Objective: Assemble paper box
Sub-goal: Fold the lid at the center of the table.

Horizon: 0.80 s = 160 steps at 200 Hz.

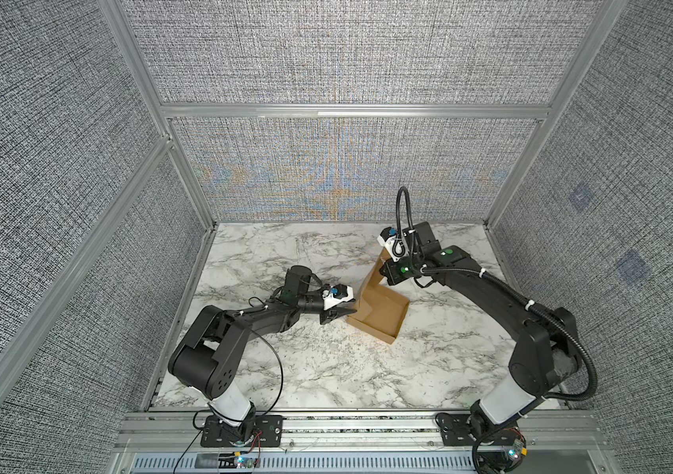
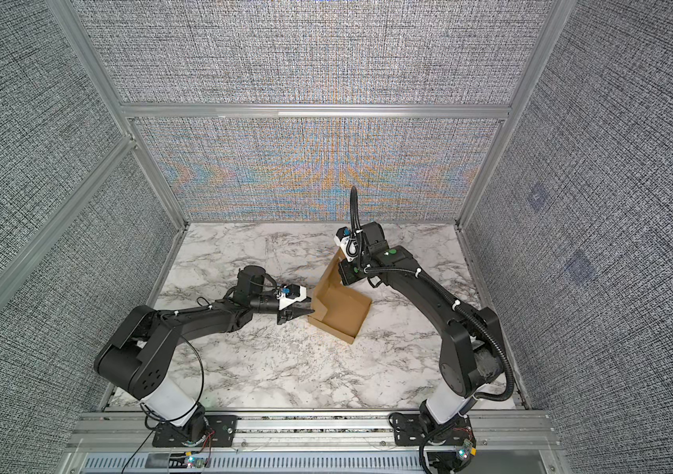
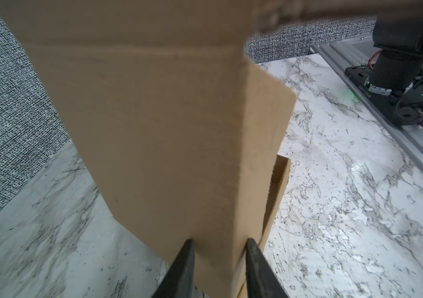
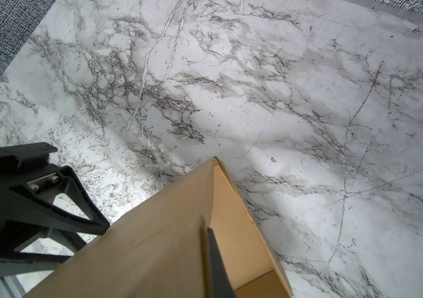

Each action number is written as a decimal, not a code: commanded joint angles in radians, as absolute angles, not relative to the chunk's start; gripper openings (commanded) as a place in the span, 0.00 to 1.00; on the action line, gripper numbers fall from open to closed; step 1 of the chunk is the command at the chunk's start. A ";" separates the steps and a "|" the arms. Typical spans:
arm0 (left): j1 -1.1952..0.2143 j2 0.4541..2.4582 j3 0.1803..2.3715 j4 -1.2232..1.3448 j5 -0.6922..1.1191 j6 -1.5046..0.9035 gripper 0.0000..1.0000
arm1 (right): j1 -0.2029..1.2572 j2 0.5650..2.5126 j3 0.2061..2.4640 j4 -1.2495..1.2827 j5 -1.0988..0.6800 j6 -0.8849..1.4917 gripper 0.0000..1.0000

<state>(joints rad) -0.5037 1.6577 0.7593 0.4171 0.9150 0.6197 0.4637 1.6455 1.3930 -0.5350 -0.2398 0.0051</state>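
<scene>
Cardboard paper box [image 1: 379,316] on marble bench [image 1: 326,369], lid raised. Left gripper [image 1: 345,315] fingers straddle its corner wall; right gripper [image 4: 211,247] fingers pinched shut on lid.

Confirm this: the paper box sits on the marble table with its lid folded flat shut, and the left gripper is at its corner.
Not quite. The lid is not folded shut; it stands raised above the open tray of the paper box, as both top views show. The rest holds: the box sits on the marble table, with the left gripper at its corner.

One cardboard box [image 1: 384,316], near table centre. Two black robot arms: left gripper [image 1: 341,315], right gripper [image 1: 384,275]. One marble-patterned table [image 1: 326,369].
</scene>
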 commanded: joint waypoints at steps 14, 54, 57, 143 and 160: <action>-0.515 1.669 0.777 0.463 0.883 0.596 0.32 | 0.466 1.649 1.402 -0.519 -0.256 0.019 0.00; -0.527 1.682 0.785 0.461 0.862 0.607 0.28 | 0.462 1.654 1.400 -0.524 -0.258 0.018 0.00; -0.528 1.681 0.787 0.457 0.863 0.611 0.28 | 0.460 1.653 1.400 -0.523 -0.259 0.017 0.00; -0.584 1.687 0.814 0.294 0.811 0.804 0.30 | 0.407 1.540 1.199 -0.380 -0.316 -0.040 0.00; -0.599 1.695 0.823 0.280 0.791 0.824 0.30 | 0.403 1.530 1.163 -0.352 -0.314 -0.040 0.00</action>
